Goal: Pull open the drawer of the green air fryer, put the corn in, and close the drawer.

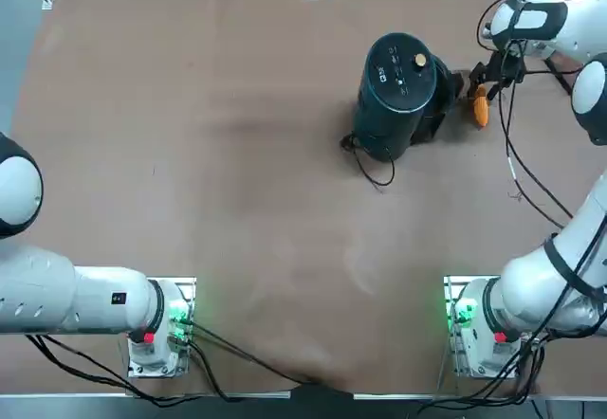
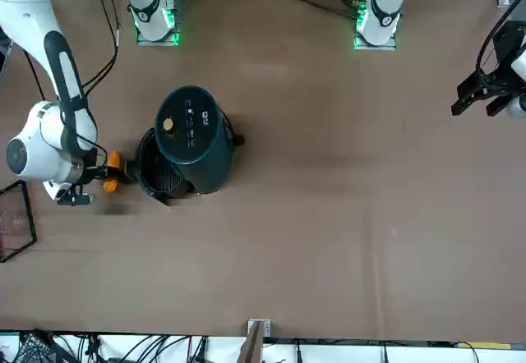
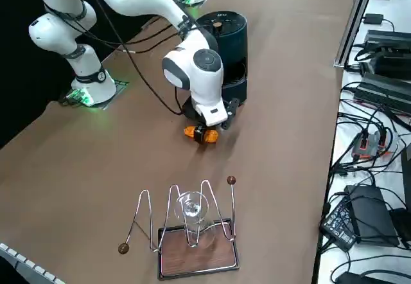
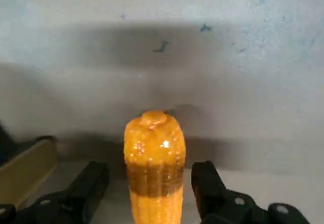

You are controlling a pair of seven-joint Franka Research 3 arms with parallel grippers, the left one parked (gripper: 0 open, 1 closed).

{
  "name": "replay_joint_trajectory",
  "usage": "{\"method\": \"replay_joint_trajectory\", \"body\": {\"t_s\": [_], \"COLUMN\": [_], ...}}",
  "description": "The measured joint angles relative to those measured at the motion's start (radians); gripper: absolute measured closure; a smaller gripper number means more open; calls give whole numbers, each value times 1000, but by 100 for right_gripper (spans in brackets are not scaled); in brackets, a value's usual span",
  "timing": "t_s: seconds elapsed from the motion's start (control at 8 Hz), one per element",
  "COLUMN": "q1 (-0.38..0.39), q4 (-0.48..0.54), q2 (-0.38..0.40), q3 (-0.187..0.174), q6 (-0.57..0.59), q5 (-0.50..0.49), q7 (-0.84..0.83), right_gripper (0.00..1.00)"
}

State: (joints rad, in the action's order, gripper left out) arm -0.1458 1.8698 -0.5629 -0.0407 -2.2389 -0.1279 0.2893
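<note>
The green air fryer [image 1: 398,82] stands at the far right of the table, a tall dark cylinder with a gold knob on top. Its drawer [image 2: 158,172] is pulled out towards the right arm, and the dark basket shows open from above. The corn [image 4: 154,163], a small orange-yellow cob, lies on the table just beyond the drawer [image 1: 442,104]. My right gripper [image 4: 152,183] is lowered over the corn [image 3: 200,133] and open, one black finger [image 4: 88,188] on each side with a gap to the cob. In the top view the gripper [image 1: 486,92] hides part of the corn [image 1: 482,109].
The fryer's black power cord [image 1: 372,168] loops on the table on the robot's side. A wire rack holding a glass [image 3: 192,223] stands on a wooden base near the right edge of the table. Cables and boxes lie beyond the far edge.
</note>
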Motion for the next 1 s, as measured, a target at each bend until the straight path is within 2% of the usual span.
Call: {"method": "replay_joint_trajectory", "body": {"t_s": [0.25, 0.38, 0.5, 0.62, 0.88, 1.0], "q1": [-1, -2, -4, -3, 2, 4], "q4": [-2, -11, -33, -77, -195, -227], "q2": [-1, 1, 10, 31, 104, 139], "q3": [0, 0, -1, 0, 8, 33], "q6": [0, 1, 21, 81, 291, 371], "q5": [1, 1, 1, 1, -5, -30], "q7": [13, 30, 40, 47, 48, 44], "right_gripper": [19, 40, 45, 45, 46, 46]}}
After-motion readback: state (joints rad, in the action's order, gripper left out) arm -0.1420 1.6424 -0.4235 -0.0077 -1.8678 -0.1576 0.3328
